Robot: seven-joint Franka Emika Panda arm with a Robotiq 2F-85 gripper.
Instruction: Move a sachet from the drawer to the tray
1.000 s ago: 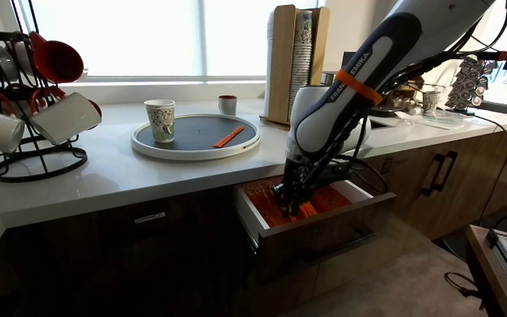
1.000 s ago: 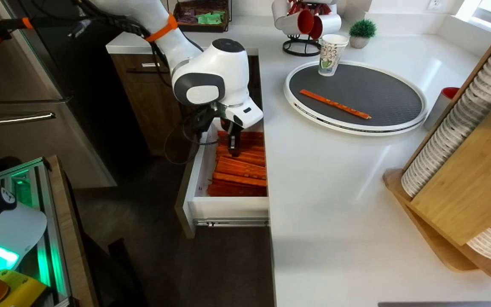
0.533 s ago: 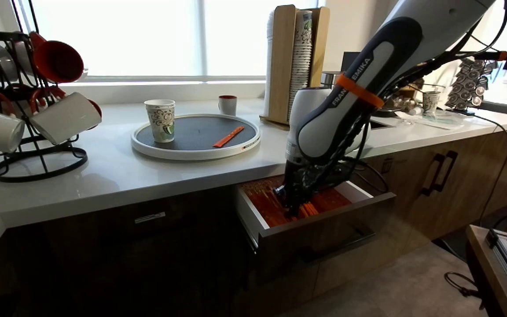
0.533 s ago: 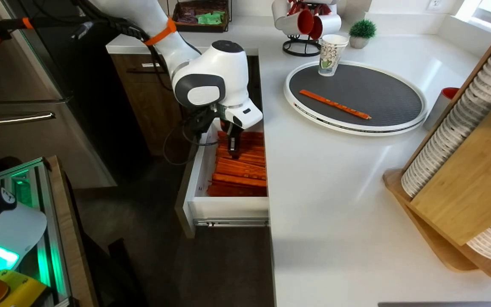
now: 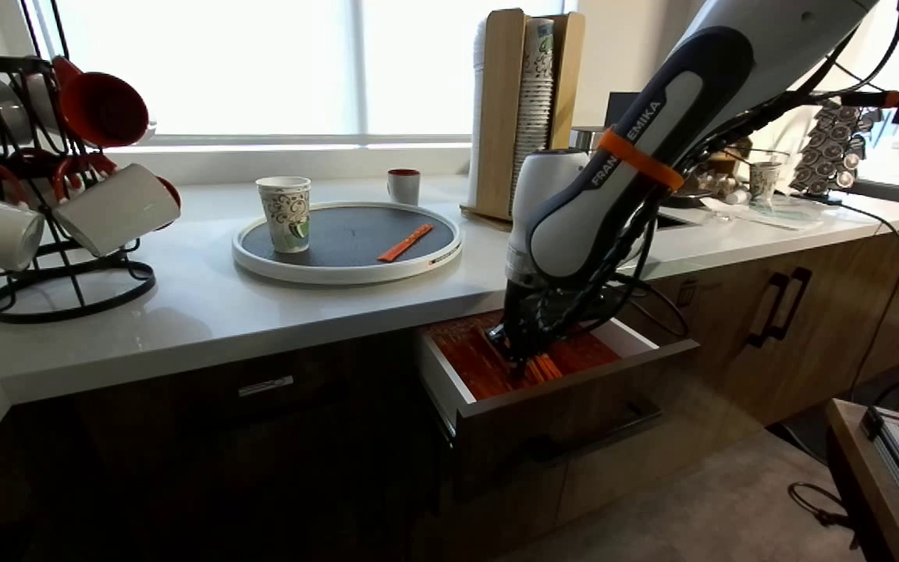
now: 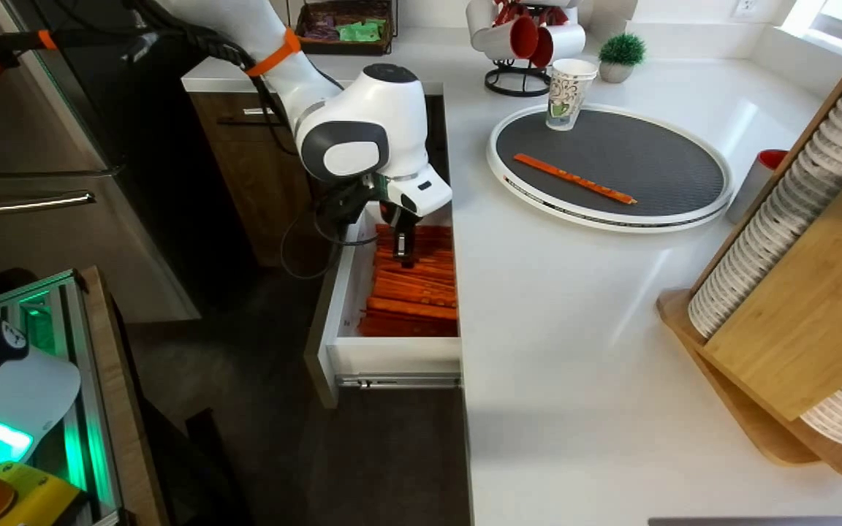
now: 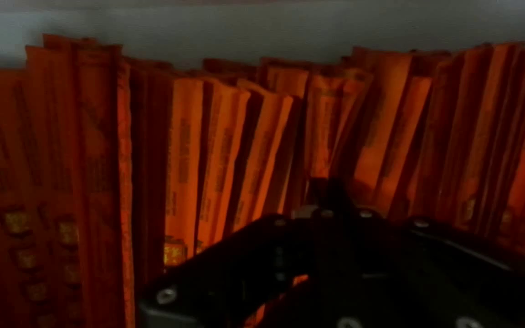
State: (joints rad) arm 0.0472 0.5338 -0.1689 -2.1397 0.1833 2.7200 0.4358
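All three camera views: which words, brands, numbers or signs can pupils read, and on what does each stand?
"FRAN" and "EMIKA", either side of an orange band: robot arm.
"IKA", start cut off: robot part.
Sachets: print too blurred.
Tray: rim print too small.
Pale label: too small.

The counter [image 6: 574, 380] looked smooth and glossy, the tray [image 6: 647, 157] matt and textured within a smooth rim. The drawer [image 6: 395, 356] paired a wood-look front with smooth walls and a metal runner [image 6: 399, 381]. Paper-like sachets [image 7: 185, 150] showed creased ends; shiny metal screws [image 7: 167, 295] dotted the gripper [image 7: 327, 186]. The cup holder [image 6: 808, 292] was smooth wood.
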